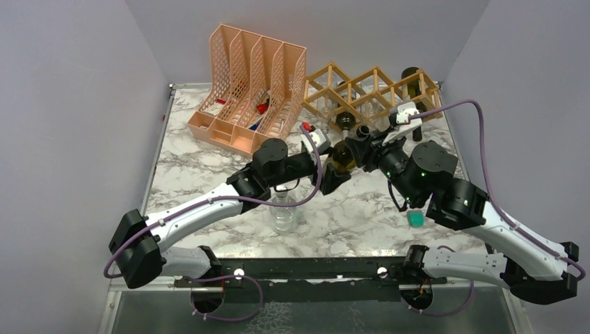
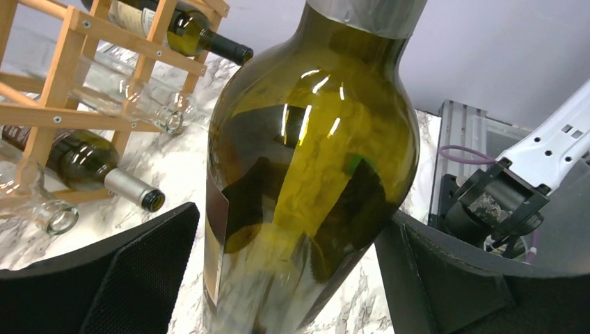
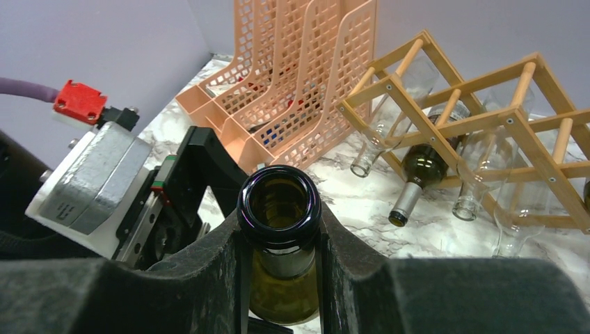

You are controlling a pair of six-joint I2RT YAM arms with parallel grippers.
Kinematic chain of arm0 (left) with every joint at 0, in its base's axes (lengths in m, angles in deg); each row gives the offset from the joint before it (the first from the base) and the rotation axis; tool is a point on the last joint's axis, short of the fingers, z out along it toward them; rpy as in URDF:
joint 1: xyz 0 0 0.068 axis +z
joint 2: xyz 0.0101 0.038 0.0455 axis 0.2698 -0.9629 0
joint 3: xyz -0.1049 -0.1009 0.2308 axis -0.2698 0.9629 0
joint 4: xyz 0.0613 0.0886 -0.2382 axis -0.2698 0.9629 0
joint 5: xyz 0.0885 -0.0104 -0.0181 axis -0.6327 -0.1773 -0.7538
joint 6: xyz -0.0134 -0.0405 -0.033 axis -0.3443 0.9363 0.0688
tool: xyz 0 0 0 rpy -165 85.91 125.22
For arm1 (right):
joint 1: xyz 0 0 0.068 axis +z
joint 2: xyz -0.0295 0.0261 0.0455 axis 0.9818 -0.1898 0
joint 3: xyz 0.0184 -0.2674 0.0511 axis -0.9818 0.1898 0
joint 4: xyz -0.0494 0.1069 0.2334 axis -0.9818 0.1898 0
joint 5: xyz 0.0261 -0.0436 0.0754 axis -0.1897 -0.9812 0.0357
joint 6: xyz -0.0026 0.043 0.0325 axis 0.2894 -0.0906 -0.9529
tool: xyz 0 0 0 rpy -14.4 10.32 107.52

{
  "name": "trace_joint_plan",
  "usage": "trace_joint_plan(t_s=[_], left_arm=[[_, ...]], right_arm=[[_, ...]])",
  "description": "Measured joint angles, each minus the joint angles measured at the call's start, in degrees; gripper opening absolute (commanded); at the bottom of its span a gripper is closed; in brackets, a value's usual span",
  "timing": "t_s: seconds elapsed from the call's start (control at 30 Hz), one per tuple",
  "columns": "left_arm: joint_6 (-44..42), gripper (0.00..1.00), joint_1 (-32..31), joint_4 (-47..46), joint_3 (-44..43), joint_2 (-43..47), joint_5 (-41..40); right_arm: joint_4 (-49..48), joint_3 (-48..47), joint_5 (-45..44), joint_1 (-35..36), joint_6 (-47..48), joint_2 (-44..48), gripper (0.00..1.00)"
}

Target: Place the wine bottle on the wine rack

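The wine bottle [image 1: 342, 156], olive-green glass with an open mouth, hangs tilted over the table's middle. My right gripper [image 1: 363, 139] is shut on its neck; in the right wrist view both pads press just under the lip of the wine bottle [image 3: 278, 202] at the gripper [image 3: 280, 229]. My left gripper [image 1: 335, 165] straddles the bottle's wide body [image 2: 313, 153]. In that left wrist view the gripper [image 2: 289, 216] shows a thin strip of marble between one finger [image 2: 139, 278] and the glass. The wooden wine rack [image 1: 379, 72] [image 2: 69, 118] [image 3: 510, 120] stands just behind.
The rack holds two dark bottles [image 3: 421, 170] [image 2: 90, 163] and several clear ones. A peach mesh organiser [image 1: 250, 83] [image 3: 306, 83] stands left of the rack. On the marble near the arms are a clear upright bottle [image 1: 282, 212] and a small green object [image 1: 415, 219].
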Motion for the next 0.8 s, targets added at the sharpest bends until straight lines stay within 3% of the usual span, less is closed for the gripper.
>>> trace_joint_plan(t_s=[0.33, 0.43, 0.53, 0.67, 0.7, 0.77, 0.8], left_arm=[[0.2, 0.96, -0.4, -2.7, -1.3, -1.7, 3.5], [0.0, 0.88, -0.4, -4.0, -1.3, -1.7, 4.7], [-0.9, 0.74, -0.5, -4.7, -1.5, -1.8, 6.0], [-1.9, 0.46, -0.7, -5.2, -1.6, -2.2, 6.8], [-2.0, 0.37, -0.7, -5.2, -1.6, -2.3, 6.9], [-2.4, 0.01, -0.7, -5.2, -1.8, -2.5, 7.2], [-2.6, 0.00, -0.7, -5.2, -1.8, -2.6, 7.3]], right_arm=[[-0.3, 0.4, 5.4, -0.1, 2.5, 3.1, 0.01], [-0.5, 0.4, 6.8, -0.1, 2.7, 4.1, 0.01], [-0.4, 0.4, 7.7, -0.1, 2.8, 4.8, 0.01], [0.1, 0.5, 7.9, -0.2, 2.8, 5.3, 0.01], [0.3, 0.5, 7.9, -0.2, 2.8, 5.4, 0.01], [0.7, 0.5, 8.0, -0.2, 2.7, 5.6, 0.02], [0.8, 0.5, 8.1, -0.2, 2.7, 5.7, 0.04]])
